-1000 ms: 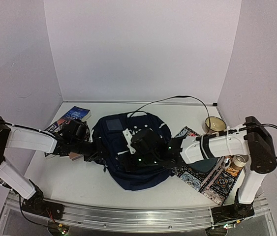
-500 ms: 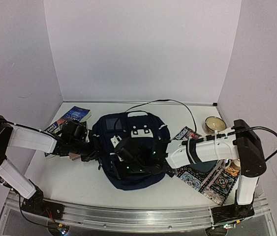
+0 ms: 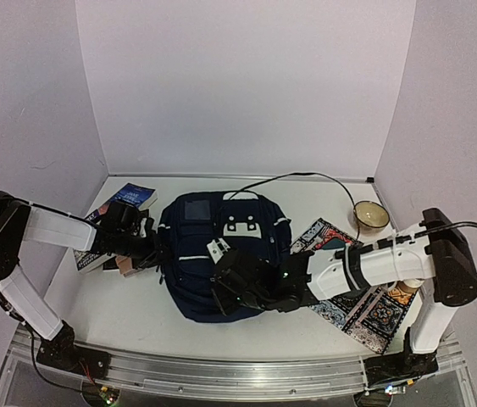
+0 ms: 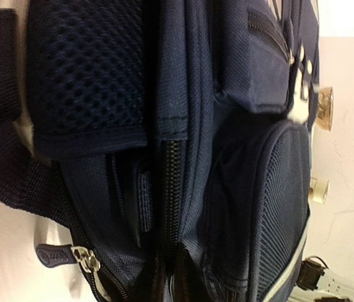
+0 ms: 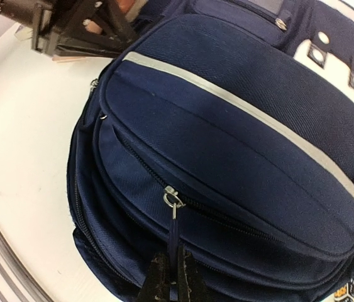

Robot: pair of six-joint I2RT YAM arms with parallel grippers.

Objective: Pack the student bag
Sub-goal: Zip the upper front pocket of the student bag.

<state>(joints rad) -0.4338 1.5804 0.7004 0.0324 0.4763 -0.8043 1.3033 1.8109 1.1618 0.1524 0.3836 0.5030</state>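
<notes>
I see the student bag (image 3: 189,254) lying flat mid-table, front face up - dark navy fabric, rounded at the near end. A grey-blue square panel (image 3: 196,212) and white patches (image 3: 242,225) sit on its far half. A pale stripe (image 5: 239,110) crosses the front pocket, and a metal zip pull (image 5: 172,200) hangs on the pocket's near seam

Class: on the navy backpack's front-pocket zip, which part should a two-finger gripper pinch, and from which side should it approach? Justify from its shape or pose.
Pinch the dark pull tab hanging from the metal slider, coming in from the student bag's bottom edge. The tab is a thin strip trailing toward that edge, so narrow jaws close across it. The right gripper grips it exactly so.
</notes>
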